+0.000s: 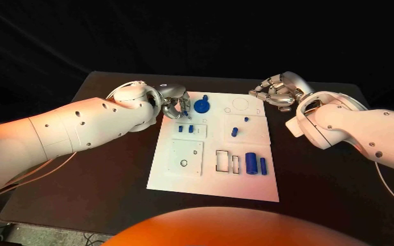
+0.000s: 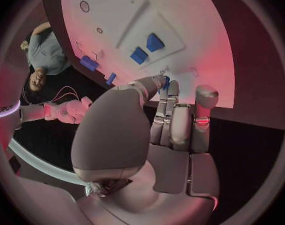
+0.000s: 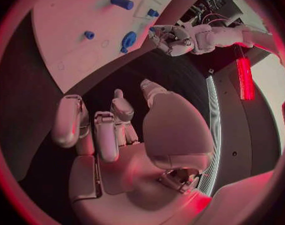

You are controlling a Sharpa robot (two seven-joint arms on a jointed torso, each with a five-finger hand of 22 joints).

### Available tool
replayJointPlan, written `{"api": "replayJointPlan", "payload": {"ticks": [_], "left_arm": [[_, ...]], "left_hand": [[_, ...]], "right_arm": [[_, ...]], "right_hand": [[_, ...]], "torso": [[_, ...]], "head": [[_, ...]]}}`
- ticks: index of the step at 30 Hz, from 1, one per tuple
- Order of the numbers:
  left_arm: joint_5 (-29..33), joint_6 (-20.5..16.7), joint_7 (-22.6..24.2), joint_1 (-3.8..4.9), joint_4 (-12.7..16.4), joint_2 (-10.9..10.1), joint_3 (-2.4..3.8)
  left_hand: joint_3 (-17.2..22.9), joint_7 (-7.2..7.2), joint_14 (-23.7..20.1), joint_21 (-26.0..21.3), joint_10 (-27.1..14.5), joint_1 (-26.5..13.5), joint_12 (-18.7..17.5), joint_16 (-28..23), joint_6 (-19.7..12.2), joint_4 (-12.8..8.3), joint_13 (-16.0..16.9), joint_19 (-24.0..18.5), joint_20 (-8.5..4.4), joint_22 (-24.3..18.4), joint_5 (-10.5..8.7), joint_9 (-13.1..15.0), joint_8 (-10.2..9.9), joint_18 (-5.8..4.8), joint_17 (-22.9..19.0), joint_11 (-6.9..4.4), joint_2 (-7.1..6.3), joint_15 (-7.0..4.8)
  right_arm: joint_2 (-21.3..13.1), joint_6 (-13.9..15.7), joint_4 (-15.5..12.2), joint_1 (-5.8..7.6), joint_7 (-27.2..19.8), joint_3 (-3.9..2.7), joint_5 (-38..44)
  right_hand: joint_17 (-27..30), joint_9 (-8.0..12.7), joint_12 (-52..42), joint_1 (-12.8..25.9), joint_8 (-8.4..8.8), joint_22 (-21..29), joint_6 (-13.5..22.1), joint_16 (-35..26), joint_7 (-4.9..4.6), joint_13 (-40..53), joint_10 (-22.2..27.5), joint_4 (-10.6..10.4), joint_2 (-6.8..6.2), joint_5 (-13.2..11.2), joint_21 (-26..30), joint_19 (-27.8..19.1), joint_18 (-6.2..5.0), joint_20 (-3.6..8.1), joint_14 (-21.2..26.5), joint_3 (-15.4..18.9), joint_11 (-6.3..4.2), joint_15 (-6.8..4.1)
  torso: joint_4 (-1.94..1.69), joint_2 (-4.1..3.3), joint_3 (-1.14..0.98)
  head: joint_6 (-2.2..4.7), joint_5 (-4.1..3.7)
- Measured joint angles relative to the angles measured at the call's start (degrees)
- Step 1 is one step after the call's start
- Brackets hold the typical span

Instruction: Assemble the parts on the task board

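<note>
Nearest you, the white task board (image 1: pixel 215 175) lies on the black tabletop (image 1: pixel 98 183), with two blue cylinders (image 1: pixel 255 163) lying at its near right part. Your left hand (image 1: pixel 171 102) sits over the board's far left edge, its fingertips pinching a small blue part (image 2: pixel 165 81) beside the round blue piece (image 1: pixel 202 106). Your right hand (image 1: pixel 278 91) hovers just off the board's far right corner, fingers curled in and holding nothing.
</note>
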State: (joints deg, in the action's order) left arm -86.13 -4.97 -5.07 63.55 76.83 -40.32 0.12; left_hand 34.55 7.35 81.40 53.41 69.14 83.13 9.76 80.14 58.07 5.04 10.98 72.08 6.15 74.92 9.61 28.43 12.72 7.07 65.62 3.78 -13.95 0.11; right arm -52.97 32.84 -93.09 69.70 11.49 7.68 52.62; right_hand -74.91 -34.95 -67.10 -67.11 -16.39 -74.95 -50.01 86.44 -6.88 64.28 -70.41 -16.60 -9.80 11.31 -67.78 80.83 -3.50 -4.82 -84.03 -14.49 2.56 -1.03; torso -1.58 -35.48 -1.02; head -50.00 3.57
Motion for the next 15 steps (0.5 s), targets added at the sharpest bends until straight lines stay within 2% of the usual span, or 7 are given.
{"api": "replayJointPlan", "payload": {"ticks": [5, 15], "left_arm": [[0.6, 0.6, 0.0, -0.08, -0.5, 0.4, -0.05], [1.1, 1.0, 0.1, -0.11, -1.2, 1.1, -0.3]], "left_hand": [[0.0, 0.0, 0.0, 0.0, 0.0, -0.1, 0.0, 0.0, 0.0, 0.0, 0.0, 0.0, 0.0, 0.0, 0.0, 0.0, -0.1, 0.0, 0.0, 0.0, 0.14, 0.0], [0.0, 0.0, 0.0, 0.0, 0.0, -0.1, -0.3, 0.0, 0.0, 0.0, 0.0, 0.0, 0.0, 0.0, -0.29, 0.0, -0.1, 0.01, -0.2, 0.01, 0.14, 0.0]], "right_arm": [[0.0, 0.0, 0.0, -0.02, 0.0, 0.0, 0.0], [0.0, 0.0, 0.0, -0.03, 0.0, 0.0, 0.0]], "right_hand": [[0.0, 0.0, 0.0, 0.0, 0.0, 0.0, 0.0, 0.0, 0.0, 0.0, 0.0, 0.0, 0.0, 0.0, 0.0, 0.0, 0.0, 0.0, 0.0, 0.0, 0.0, 0.0], [0.0, -0.1, 0.0, 0.0, 0.0, 0.0, 0.0, -0.2, 0.0, -0.1, 0.0, 0.0, 0.0, 0.2, 0.3, 0.0, 0.0, 0.0, 0.0, 0.0, 0.0, 0.0]], "torso": [[0.1, -0.03, 0.0], [0.05, 0.04, -0.07]], "head": [[0.0, 0.07], [0.0, -0.04]]}}
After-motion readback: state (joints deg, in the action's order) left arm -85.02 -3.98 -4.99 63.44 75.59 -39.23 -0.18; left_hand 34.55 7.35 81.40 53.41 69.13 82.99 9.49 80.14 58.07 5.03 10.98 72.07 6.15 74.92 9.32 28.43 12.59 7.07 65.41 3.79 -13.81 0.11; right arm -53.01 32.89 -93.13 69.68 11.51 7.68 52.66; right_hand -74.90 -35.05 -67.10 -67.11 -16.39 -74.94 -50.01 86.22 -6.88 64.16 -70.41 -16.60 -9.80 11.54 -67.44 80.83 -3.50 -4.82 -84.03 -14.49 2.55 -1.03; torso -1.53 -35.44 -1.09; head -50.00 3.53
